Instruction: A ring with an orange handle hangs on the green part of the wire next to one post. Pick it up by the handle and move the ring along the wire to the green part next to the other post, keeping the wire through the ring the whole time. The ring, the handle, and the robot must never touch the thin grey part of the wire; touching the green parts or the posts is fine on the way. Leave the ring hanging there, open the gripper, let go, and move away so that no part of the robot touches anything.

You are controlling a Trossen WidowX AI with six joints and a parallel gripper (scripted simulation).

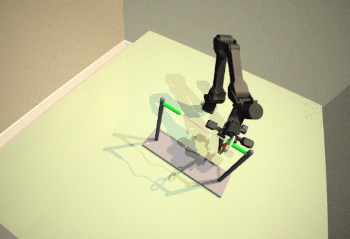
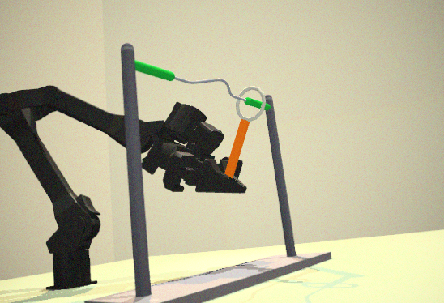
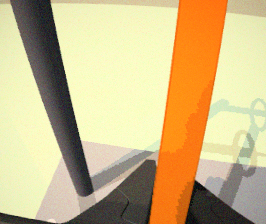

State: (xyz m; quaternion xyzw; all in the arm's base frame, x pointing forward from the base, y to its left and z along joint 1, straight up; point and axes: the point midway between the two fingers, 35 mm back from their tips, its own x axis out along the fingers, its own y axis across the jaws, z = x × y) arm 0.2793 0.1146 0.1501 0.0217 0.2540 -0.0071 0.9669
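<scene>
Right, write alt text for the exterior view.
A black robot gripper grips the lower end of an orange handle, its pale ring around the wire's far green part. The wire spans two dark posts on a flat base.
</scene>
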